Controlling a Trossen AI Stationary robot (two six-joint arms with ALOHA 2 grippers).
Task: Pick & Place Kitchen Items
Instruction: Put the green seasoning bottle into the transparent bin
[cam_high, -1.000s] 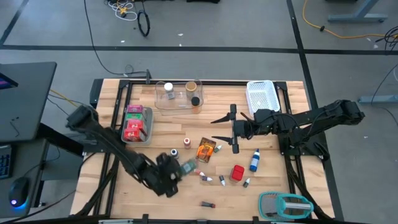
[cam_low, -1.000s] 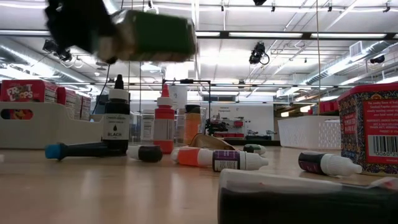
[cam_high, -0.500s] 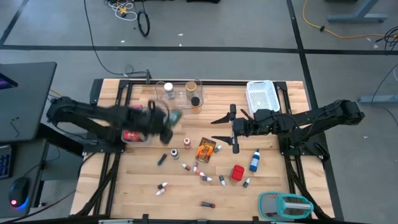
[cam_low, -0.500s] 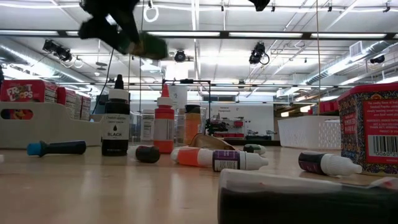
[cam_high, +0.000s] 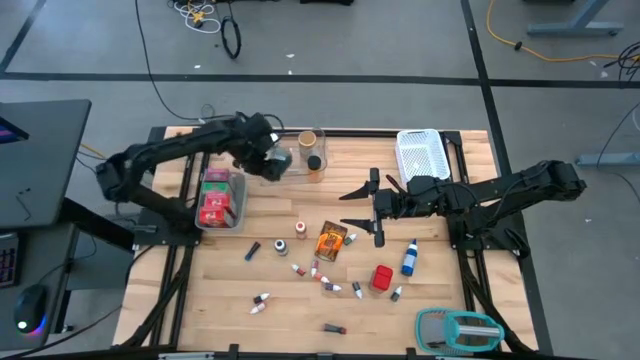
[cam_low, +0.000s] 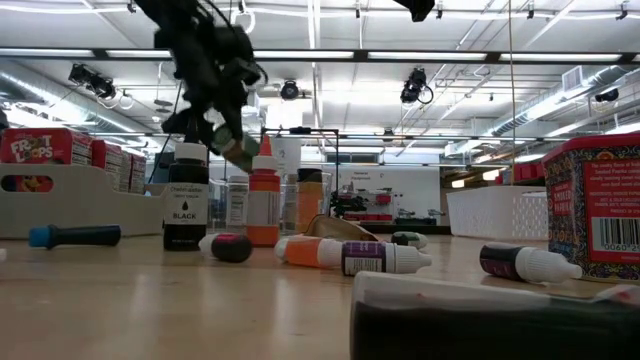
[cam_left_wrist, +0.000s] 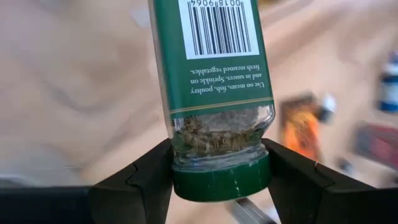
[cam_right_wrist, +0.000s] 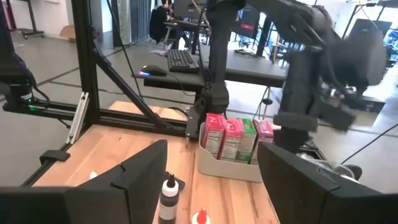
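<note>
My left gripper (cam_high: 268, 160) hangs over the clear tray (cam_high: 297, 173) at the table's far left, shut on a glass spice jar (cam_left_wrist: 214, 93) with a green label and green lid. In the low view the jar (cam_low: 240, 152) is tilted, high above the table. Three short jars (cam_high: 308, 138) stand in the tray. The orange packet (cam_high: 330, 242), red box (cam_high: 382, 277), blue bottle (cam_high: 409, 258) and tiny vials (cam_high: 327, 283) lie mid-table. Right of centre, my right gripper (cam_high: 352, 207) hovers open and holds nothing. My left gripper pinches the jar between its two fingers at the green-lid end (cam_left_wrist: 186, 180), one finger (cam_left_wrist: 152, 180) on each side of the lid and glass neck. The fingers slant down from above. The jar is lifted clear and tilted, its bottom end pointing away from the wrist.
A grey bin (cam_high: 236, 200) with red, pink and green boxes stands at the left. The white mesh basket (cam_high: 420, 152) is at the far right, and a teal-and-grey gadget (cam_high: 458, 328) lies at the near right edge. Bare wood shows at the near left.
My left gripper has swung from the near-left part of the table toward the far edge, carrying the green-lidded jar clear of the table, to above the clear tray. Its wrist has rolled on the way. It has stayed shut on the jar.
</note>
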